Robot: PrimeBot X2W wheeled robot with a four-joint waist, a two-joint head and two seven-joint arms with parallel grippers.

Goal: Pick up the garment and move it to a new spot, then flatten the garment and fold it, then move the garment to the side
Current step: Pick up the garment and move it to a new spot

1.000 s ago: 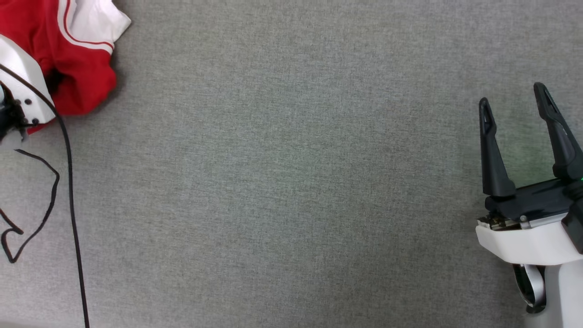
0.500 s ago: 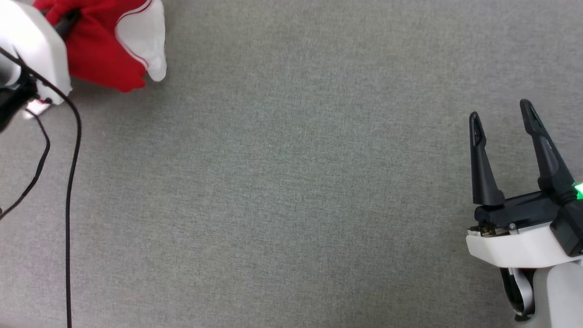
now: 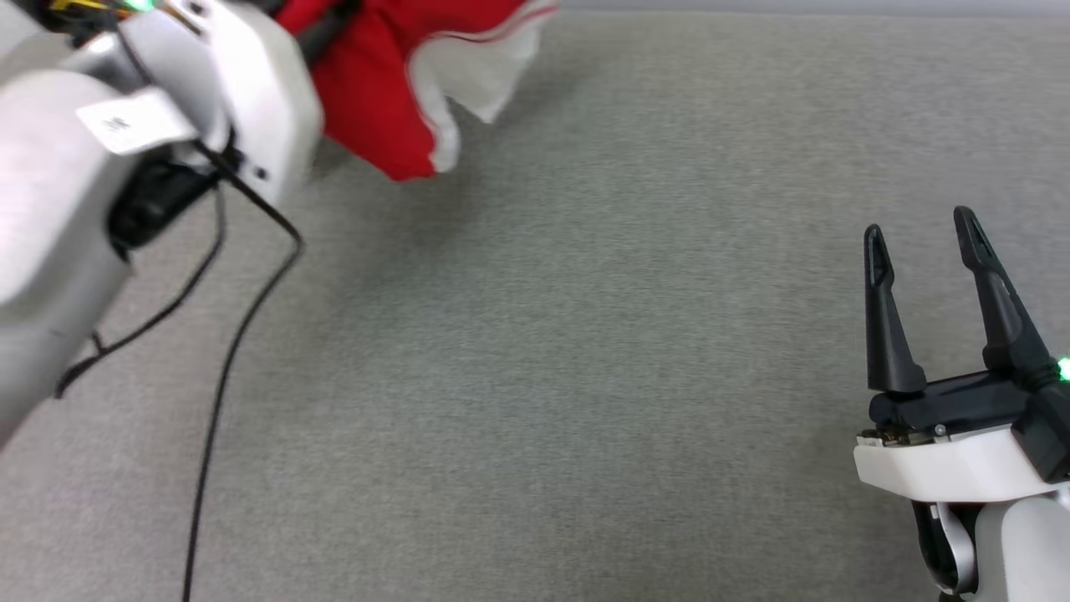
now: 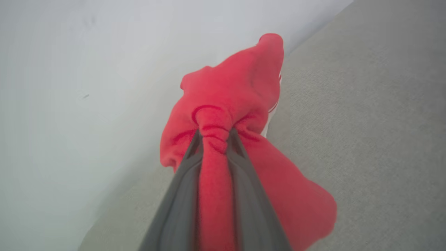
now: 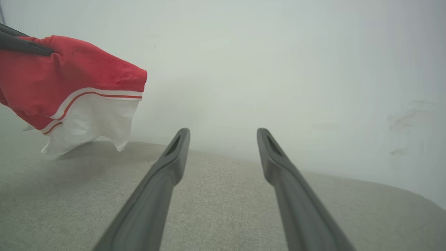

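Pinching the garment (image 3: pixel 376 100), the left gripper (image 4: pixel 214 134) now swings it lifted further right, relocation underway, while the right gripper (image 3: pixel 919 238) waits spread.

Right gripper (image 3: pixel 919 221): two long dark tapered fingers, slotted near the tips, on a black base. White wrist shell (image 3: pixel 945 464), green LED (image 3: pixel 1063 368). Left forearm (image 3: pixel 50 192): pale grey-white housing, dark screw heads, white label (image 3: pixel 134 125), loose black cables (image 3: pixel 227 376).

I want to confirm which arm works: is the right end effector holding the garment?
No, the right end effector stands open and empty, apart from the garment.
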